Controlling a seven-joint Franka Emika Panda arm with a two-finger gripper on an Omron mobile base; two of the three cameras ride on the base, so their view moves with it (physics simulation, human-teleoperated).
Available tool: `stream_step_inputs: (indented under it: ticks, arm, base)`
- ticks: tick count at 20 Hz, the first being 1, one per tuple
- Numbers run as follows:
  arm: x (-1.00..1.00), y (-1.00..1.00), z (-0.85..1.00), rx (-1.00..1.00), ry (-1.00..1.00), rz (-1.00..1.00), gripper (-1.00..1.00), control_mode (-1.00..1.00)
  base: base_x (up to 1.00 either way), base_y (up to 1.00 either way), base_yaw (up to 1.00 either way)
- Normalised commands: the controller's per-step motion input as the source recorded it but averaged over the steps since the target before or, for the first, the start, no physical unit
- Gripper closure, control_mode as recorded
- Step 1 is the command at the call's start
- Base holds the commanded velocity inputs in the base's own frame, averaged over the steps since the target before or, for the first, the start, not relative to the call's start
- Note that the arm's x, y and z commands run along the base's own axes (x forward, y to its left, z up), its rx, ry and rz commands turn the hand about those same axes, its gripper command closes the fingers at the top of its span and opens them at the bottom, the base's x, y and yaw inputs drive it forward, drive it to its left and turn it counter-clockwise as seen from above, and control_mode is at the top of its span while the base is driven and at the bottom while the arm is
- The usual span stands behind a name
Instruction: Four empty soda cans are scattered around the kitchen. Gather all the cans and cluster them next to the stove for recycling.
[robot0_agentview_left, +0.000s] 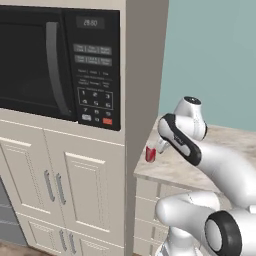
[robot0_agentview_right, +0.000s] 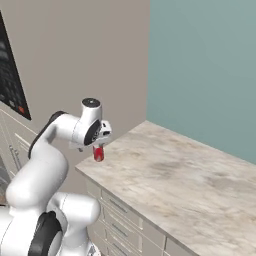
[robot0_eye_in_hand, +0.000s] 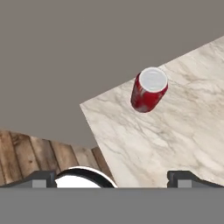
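Approaching the red soda can (robot0_eye_in_hand: 148, 89), upper right of hand view, the gripper (robot0_eye_in_hand: 111, 178) hangs fully open and empty; next, descend and centre it.

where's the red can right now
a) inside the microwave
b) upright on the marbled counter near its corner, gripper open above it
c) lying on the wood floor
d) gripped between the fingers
b: the red can stands upright on the counter near its corner, apart from the open gripper.

Glossy white rounded arm (robot0_agentview_right: 50, 165) links with black joint bands, grey-capped wrist, small dark tool (robot0_eye_in_hand: 112, 177) tips
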Motion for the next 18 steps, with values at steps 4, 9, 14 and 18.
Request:
stream_step_inputs:
  ticks: [4,9,14,18]
  arm:
    - [0.23,0.01,-0.19,-0.01,0.01,0.04,-1.00,-1.00]
    - [0.30,0.06,-0.20,-0.01,0.00,0.01,-1.00,-1.00]
    - [0.30,0.16,-0.23,-0.01,0.00,0.02,-1.00,-1.00]
    - [0.22,0.10,-0.17,0.00,0.00,0.03,-1.00,-1.00]
  base:
    - [0.00,0.00,0.00]
    - [0.00,0.00,0.00]
    - [0.00,0.00,0.00]
    - [0.00,0.00,0.00]
